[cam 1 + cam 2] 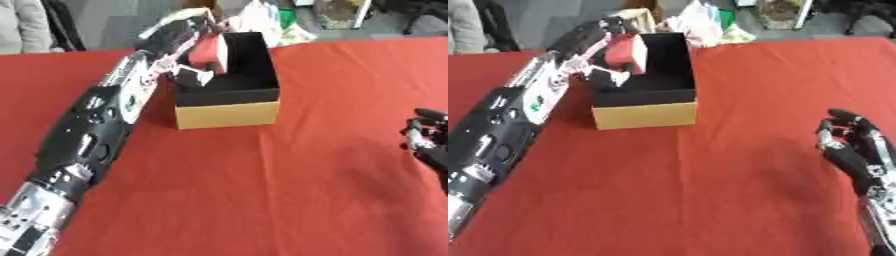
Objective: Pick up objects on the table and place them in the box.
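Red, boxy block (627,51) looks light and stiff, best held by its flat sides; left hand (607,37) curls round it over the box (645,115). Right hand (852,142) idles open, near right.

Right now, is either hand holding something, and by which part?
The left hand holds a red block by its sides, over the box. The right hand holds nothing.

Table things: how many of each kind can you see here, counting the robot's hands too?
Boxes: 1, the black-lined box on the red table.
Red objects: 1, a red block held over the box.
Hands: 2, the left hand curled round the block, the right hand idle at the right edge.
Total: 4
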Tool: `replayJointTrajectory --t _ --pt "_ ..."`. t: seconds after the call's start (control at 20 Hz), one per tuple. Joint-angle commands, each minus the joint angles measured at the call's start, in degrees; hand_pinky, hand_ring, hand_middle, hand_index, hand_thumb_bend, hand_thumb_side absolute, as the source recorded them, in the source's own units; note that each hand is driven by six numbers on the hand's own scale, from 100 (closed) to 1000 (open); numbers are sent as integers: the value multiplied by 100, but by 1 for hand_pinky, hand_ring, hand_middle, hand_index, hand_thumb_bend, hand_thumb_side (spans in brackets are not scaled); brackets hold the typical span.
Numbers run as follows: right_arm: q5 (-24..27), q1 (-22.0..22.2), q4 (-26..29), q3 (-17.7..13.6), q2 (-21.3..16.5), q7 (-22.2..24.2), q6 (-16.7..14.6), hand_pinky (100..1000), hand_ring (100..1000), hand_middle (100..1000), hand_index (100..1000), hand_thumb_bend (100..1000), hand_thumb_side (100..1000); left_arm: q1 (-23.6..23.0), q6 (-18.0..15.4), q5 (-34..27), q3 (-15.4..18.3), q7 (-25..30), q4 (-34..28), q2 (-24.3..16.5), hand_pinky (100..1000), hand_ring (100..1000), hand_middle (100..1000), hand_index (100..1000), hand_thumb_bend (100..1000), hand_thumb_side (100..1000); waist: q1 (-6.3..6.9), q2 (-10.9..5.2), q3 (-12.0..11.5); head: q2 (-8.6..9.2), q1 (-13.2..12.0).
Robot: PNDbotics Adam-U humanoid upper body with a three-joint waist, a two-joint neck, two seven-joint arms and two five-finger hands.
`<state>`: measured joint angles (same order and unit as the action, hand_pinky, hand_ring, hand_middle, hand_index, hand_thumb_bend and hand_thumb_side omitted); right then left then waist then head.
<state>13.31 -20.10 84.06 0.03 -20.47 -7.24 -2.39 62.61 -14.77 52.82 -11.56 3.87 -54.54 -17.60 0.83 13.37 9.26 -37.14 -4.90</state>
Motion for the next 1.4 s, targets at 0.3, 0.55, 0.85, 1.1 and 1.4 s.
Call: replayJointTrajectory --t 0.3,0.55,0.85,1.1,1.4 --pt "-25 23 43 -55 -152 -5 -11 512 628 607 750 100 100 27 143 -939 -122 410 -757 -453 765 791 810 869 138 193 -13 -194 -139 -39 80" --pt "-27 -18 41 -33 -131 27 -10 512 628 607 750 100 100 105 101 -698 -189 478 -565 -261 776 811 834 873 171 201 -47 -174 -118 5 59" --pt "-21 -95 45 -9 -101 55 -10 512 628 607 750 100 100 225 -87 0 -109 847 62 153 818 882 919 929 303 214 -79 -113 -31 56 2" --pt "-24 -113 42 0 -82 75 -11 512 629 607 750 100 100 210 -205 496 -36 1058 403 395 861 939 987 980 402 218 -101 -80 7 72 -26" --pt "-18 -96 40 -15 -81 68 -13 512 629 607 750 100 100 180 -246 574 4 980 380 383 863 941 998 993 384 209 -104 -96 -17 69 -3"
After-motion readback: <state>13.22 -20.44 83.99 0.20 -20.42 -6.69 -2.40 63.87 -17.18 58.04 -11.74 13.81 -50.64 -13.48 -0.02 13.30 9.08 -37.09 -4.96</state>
